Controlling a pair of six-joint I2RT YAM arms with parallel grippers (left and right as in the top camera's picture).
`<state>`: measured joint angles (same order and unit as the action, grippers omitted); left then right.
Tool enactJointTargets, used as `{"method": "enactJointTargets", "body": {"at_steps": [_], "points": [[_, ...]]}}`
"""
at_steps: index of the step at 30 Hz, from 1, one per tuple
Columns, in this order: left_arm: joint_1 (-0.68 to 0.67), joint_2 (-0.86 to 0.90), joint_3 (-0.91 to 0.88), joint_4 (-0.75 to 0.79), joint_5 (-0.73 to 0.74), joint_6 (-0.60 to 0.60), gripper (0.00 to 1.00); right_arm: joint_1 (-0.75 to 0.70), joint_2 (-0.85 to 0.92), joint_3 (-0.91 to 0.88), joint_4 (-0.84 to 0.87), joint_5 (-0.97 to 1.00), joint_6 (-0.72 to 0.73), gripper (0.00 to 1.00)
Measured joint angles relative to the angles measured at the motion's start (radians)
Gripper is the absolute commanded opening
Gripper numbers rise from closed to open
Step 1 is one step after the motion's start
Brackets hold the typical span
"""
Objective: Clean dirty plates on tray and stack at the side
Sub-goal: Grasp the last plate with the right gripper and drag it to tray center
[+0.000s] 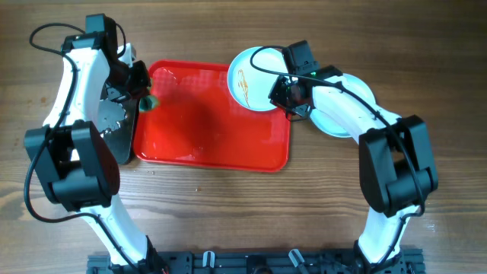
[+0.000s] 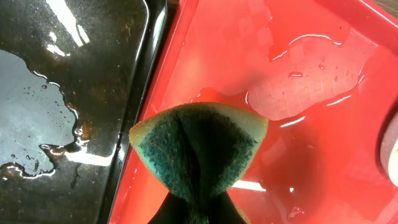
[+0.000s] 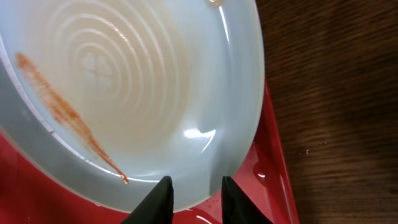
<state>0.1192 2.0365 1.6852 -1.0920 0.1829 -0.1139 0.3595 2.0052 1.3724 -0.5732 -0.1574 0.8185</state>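
1 streaked plate (image 1: 249, 78) overhangs the red tray (image 1: 205, 129) at its far right corner. It looks stiff, light and wet-slippery; grab the rim. Right gripper (image 3: 198, 198) is parted at the rim, empty. Left gripper (image 1: 144, 97) pinches the sponge (image 2: 196, 149).

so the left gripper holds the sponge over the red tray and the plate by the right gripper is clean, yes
Not clean: the right wrist view shows an orange-brown sauce streak on the plate by the right gripper. The sponge over the red tray is right.
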Motion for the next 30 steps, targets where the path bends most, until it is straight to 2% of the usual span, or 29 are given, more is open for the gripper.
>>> {"method": "enactJointTargets", "body": {"at_steps": [7, 9, 12, 15, 18, 21, 23, 26, 29, 30], "points": [[0.000, 0.000, 0.000, 0.000, 0.000, 0.000, 0.04, 0.050, 0.038, 0.000, -0.017, -0.035, 0.048, 0.28], [0.000, 0.000, 0.000, 0.000, 0.000, 0.000, 0.05, 0.119, 0.040, 0.000, -0.045, -0.045, 0.048, 0.32], [0.000, 0.000, 0.000, -0.002, 0.000, 0.000, 0.05, 0.200, 0.040, 0.000, -0.076, -0.065, 0.036, 0.32], [0.000, 0.000, 0.000, -0.004, 0.000, 0.000, 0.04, 0.220, 0.040, 0.000, -0.081, -0.108, 0.014, 0.40], [0.000, 0.000, 0.000, -0.001, 0.000, 0.000, 0.04, 0.217, 0.040, 0.050, -0.151, -0.100, -0.083, 0.54], [0.000, 0.000, 0.000, 0.001, 0.000, 0.000, 0.04, 0.197, 0.044, 0.244, -0.263, -0.021, -0.219, 0.54], [0.000, 0.000, 0.000, 0.000, 0.000, 0.000, 0.04, 0.165, 0.043, 0.311, -0.248, 0.024, -0.315, 0.52], [0.000, 0.000, 0.000, 0.000, 0.000, 0.000, 0.04, 0.124, 0.048, 0.318, -0.146, 0.089, -0.484, 0.50], [0.000, 0.000, 0.000, 0.000, 0.000, 0.000, 0.04, 0.125, 0.110, 0.320, -0.053, 0.115, -0.632, 0.43], [0.000, 0.000, 0.000, 0.000, 0.000, 0.000, 0.04, 0.128, 0.148, 0.320, -0.038, 0.118, -0.666, 0.36]]}}
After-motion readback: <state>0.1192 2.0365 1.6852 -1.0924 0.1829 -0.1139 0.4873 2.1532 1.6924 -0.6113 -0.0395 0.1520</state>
